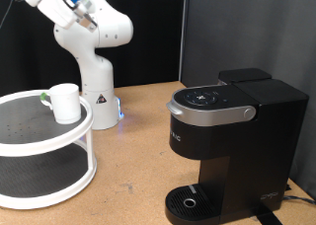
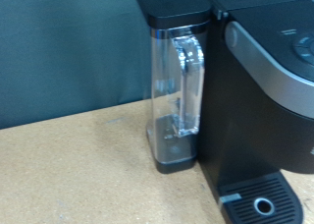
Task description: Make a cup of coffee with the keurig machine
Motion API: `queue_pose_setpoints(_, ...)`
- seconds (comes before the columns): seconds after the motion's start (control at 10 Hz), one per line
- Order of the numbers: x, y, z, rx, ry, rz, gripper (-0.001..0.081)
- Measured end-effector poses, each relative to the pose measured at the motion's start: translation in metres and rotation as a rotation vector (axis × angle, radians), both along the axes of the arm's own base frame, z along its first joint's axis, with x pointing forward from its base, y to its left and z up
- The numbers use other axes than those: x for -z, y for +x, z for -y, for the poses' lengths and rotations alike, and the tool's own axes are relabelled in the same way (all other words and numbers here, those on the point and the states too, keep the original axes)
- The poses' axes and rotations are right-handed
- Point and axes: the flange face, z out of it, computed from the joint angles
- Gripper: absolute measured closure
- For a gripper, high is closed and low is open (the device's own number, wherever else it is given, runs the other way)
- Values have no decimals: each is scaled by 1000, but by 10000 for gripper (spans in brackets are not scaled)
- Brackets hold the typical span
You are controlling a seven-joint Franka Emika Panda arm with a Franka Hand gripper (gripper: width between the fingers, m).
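Small white mug (image 1: 65, 102) sits on the round white shelf (image 1: 59, 136); boxy black Keurig (image 1: 232, 146) waits apart, gripper raised.

A dark curtain (image 1: 158, 33), seemingly cloth, hangs behind the brown wooden table (image 1: 133, 156).

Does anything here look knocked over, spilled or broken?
Nothing stands out. The cup stands upright on the white tiered stand, the keurig machine sits square with its lid shut, and the wooden table shows no spill.
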Motion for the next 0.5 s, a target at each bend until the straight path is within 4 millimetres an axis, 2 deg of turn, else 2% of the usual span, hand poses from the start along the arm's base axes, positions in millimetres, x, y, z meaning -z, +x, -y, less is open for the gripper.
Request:
queue_pose_setpoints(0.3,-8,-37,25,5,32,-14,805)
queue_pose_setpoints(0.4,-11,-44,29,-5,43,-17,805)
queue_pose_setpoints(0.5,-10,-44,29,-3,42,-17,805)
